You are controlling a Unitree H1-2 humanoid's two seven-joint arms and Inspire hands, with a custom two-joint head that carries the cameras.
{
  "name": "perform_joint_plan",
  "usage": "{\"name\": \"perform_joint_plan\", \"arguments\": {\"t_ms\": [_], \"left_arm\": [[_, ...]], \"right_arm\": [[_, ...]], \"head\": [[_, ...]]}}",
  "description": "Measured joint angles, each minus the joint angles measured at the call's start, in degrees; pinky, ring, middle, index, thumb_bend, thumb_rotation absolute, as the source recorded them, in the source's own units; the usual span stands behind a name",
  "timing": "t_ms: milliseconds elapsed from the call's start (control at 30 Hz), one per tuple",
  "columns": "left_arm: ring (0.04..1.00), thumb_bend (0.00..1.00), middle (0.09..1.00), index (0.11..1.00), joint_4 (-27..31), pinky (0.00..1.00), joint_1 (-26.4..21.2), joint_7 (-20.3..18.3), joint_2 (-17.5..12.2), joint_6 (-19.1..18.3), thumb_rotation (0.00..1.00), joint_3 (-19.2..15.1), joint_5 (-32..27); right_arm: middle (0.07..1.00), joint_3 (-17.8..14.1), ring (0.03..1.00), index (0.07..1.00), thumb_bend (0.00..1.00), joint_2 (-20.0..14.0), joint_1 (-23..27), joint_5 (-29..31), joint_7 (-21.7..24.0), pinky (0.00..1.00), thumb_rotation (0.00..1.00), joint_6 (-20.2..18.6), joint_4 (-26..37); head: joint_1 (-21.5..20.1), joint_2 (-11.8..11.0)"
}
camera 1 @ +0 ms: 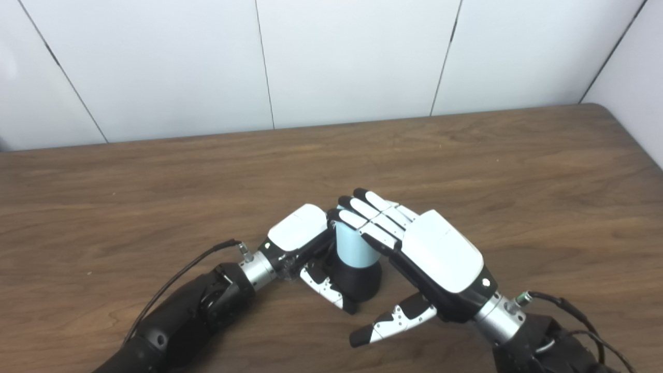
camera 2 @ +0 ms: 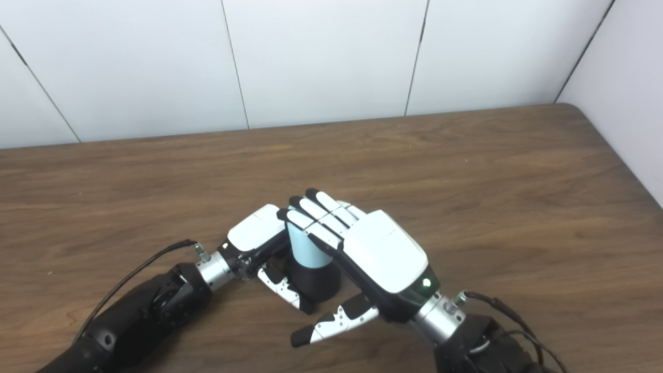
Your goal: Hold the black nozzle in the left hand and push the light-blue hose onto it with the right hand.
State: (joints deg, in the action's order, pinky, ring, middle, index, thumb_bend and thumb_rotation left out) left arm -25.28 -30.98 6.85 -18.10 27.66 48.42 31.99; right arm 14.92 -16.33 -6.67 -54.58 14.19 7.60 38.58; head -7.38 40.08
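Spanning both views, the wooden table carries everything. On it, the right hand lies flat and open, fingers straight across the top of the light-blue hose, thumb held clear. The left hand curls around the upright black nozzle, on which the hose sits.

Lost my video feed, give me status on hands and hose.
Left hand shut on black nozzle. Right hand flat over light-blue hose, thumb free. Hose upright on nozzle. Nothing in the way.
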Motion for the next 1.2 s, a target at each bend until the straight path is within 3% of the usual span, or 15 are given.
{"name": "perform_joint_plan", "arguments": {"t_ms": [100, 200, 300, 367, 433, 500, 633, 800, 933, 1067, 1200], "left_arm": [[0.299, 0.52, 0.473, 0.487, 0.0, 0.26, 0.0, 0.0, 0.0, 0.0, 0.0, 0.0, 0.0], [0.372, 0.52, 0.423, 0.521, 0.0, 0.34, 0.0, 0.0, 0.0, 0.0, 0.0, 0.0, 0.0], [0.342, 0.51, 0.406, 0.521, 0.0, 0.31, 0.0, 0.0, 0.0, 0.0, 0.0, -0.1, 0.0], [0.314, 0.52, 0.46, 0.493, 0.0, 0.28, 0.0, 0.0, 0.0, 0.0, 0.0, -0.1, 0.0], [0.312, 0.52, 0.472, 0.488, 0.0, 0.27, 0.0, -0.1, 0.1, 0.0, 0.0, -0.1, -0.1], [0.321, 0.52, 0.417, 0.51, 0.0, 0.29, 0.0, -0.1, 0.1, 0.0, 0.0, -0.1, -0.1], [0.406, 0.52, 0.431, 0.522, 0.0, 0.38, 0.0, -0.1, 0.1, 0.0, 0.0, -0.2, -0.1], [0.364, 0.52, 0.412, 0.521, 0.0, 0.33, 0.0, -0.1, 0.1, 0.0, 0.0, -0.2, -0.1], [0.305, 0.52, 0.471, 0.488, -0.1, 0.27, 0.0, -0.1, 0.1, 0.0, 0.0, -0.2, -0.1], [0.362, 0.52, 0.419, 0.516, -0.3, 0.32, -0.1, -0.1, 0.3, 0.0, 0.0, -0.3, -0.1], [0.336, 0.52, 0.404, 0.52, -0.6, 0.3, -0.3, -0.1, 0.4, 0.0, 0.0, -0.3, -0.1]], "right_arm": [[0.935, -0.1, 0.913, 0.894, 0.95, 0.0, 0.0, 0.1, -1.2, 0.75, 0.86, 0.2, -0.4], [0.938, -0.1, 0.915, 0.889, 0.97, 0.0, 0.0, 0.2, -2.4, 0.73, 0.84, 0.7, -1.0], [0.942, -0.2, 0.917, 0.892, 0.98, 0.0, -0.1, 0.4, -2.8, 0.71, 0.84, 0.9, -1.2], [0.952, -0.3, 0.928, 0.904, 0.99, 0.0, -0.1, 0.5, -2.8, 0.71, 0.84, 0.9, -1.2], [0.978, -0.3, 0.963, 0.932, 1.0, 0.0, -0.1, 0.8, -2.6, 0.73, 0.83, 0.9, -1.3], [0.995, -0.3, 0.989, 0.95, 1.0, 0.0, -0.4, 1.0, -2.2, 0.76, 0.82, 0.8, -1.3], [1.0, -0.3, 1.0, 0.997, 1.0, 0.0, -0.8, 1.1, -1.8, 0.8, 0.83, 0.8, -1.3], [1.0, -0.4, 1.0, 1.0, 1.0, 0.2, -0.9, 1.2, -1.2, 0.88, 0.85, 0.5, -1.2], [1.0, -0.8, 1.0, 1.0, 1.0, 1.6, -1.0, 1.0, -0.9, 0.94, 0.87, -0.5, -1.2], [1.0, -1.9, 1.0, 1.0, 1.0, 3.4, -1.1, 1.3, -0.4, 0.98, 0.87, -1.3, -1.3], [1.0, -3.2, 1.0, 1.0, 0.99, 3.7, -1.6, 3.4, -0.5, 0.99, 0.92, -1.3, -1.6]], "head": [[0.0, 0.0], [0.0, 0.0], [0.0, 0.2], [-0.1, 0.3], [0.0, 0.4], [0.0, 0.4], [-0.1, 0.2], [-0.4, -0.1], [-0.3, -0.2], [-0.3, -0.3], [-0.4, -0.4]]}}
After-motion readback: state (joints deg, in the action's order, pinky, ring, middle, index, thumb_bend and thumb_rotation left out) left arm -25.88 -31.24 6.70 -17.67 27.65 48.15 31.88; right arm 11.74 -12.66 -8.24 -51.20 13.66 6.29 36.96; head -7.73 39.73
